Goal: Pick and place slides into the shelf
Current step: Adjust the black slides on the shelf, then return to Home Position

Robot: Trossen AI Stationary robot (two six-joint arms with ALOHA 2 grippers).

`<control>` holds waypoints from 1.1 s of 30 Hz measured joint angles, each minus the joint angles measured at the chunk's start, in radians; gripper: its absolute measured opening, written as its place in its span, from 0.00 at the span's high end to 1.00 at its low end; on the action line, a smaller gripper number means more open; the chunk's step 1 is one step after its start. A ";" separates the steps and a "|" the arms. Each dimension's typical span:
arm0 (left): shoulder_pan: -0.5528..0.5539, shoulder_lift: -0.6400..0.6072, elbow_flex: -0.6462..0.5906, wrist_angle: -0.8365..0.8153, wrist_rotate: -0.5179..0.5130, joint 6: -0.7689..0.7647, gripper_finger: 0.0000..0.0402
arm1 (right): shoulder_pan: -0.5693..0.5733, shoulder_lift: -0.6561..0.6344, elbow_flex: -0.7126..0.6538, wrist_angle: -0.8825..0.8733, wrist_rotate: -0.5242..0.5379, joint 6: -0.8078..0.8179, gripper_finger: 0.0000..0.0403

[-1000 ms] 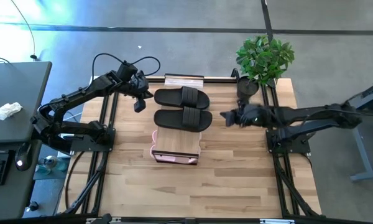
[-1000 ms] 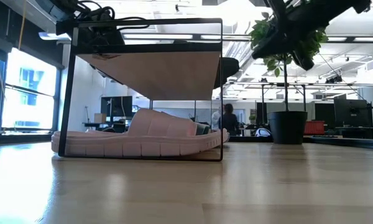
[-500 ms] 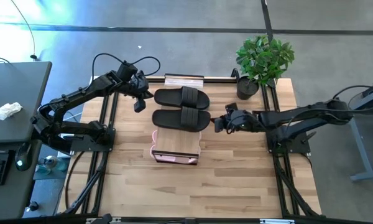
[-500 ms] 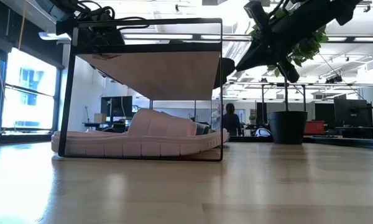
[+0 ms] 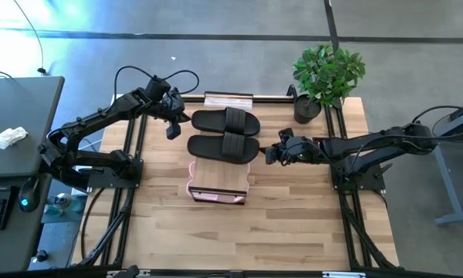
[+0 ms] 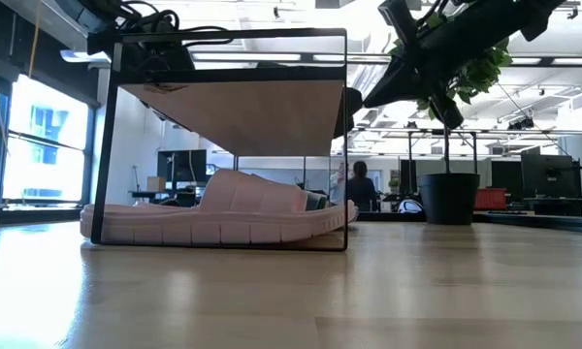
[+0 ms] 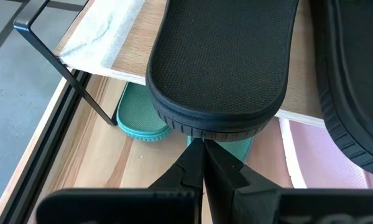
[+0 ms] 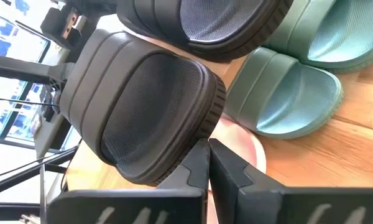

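Observation:
The shelf (image 5: 220, 174) holds two black slides side by side on its wood top. My right gripper (image 5: 268, 153) is shut at the toe end of the near black slide (image 5: 224, 147). My left gripper (image 5: 177, 126) is shut at the heel end of the far black slide (image 5: 225, 120). Under the top, green slides (image 8: 286, 93) lie on the table toward the far side. A pink slide (image 6: 218, 213) lies sole-down at the near side. The near black slide's toe overhangs the shelf's right edge. My left gripper (image 7: 203, 152) has its shut fingertips against the sole rim of the far black slide's heel end (image 7: 205, 132). It comes slanting down from the table's left, along the slide, which lies flat on the shelf top. My right gripper (image 8: 208, 149) presses its shut fingertips against the toe end of the near black slide (image 8: 199, 134), below the strap opening. It comes slanting down from the table's right, along the slide, which lies on the shelf top.
A potted plant (image 5: 328, 73) stands at the table's far right corner, behind my right arm. The shelf's thin black frame posts (image 6: 346, 145) rise at its corners. Bare wood table (image 5: 293, 224) stretches in front of the shelf. A desk (image 5: 15, 131) stands left of the table.
My right gripper has moved toward the table's left and slightly toward the near edge, reaching the near black slide's toe. That slide has slid a little leftward along the shelf top. The far black slide stays where it was.

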 joint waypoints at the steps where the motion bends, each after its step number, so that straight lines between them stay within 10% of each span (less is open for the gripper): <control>1: 0.000 0.000 0.000 0.000 0.000 0.000 1.00 | -0.002 0.000 0.000 0.002 0.000 0.001 1.00; 21: 0.001 -0.008 0.000 -0.043 -0.055 -0.004 1.00 | -0.041 -0.015 0.000 -0.061 -0.067 0.000 1.00; 28: 0.002 -0.103 0.000 -0.115 -0.186 -0.002 1.00 | -0.051 -0.175 0.000 -0.235 -0.065 0.000 1.00; 33: 0.000 -0.213 0.038 -0.146 -0.117 -0.001 1.00 | -0.090 -0.347 0.000 -0.429 -0.270 0.008 1.00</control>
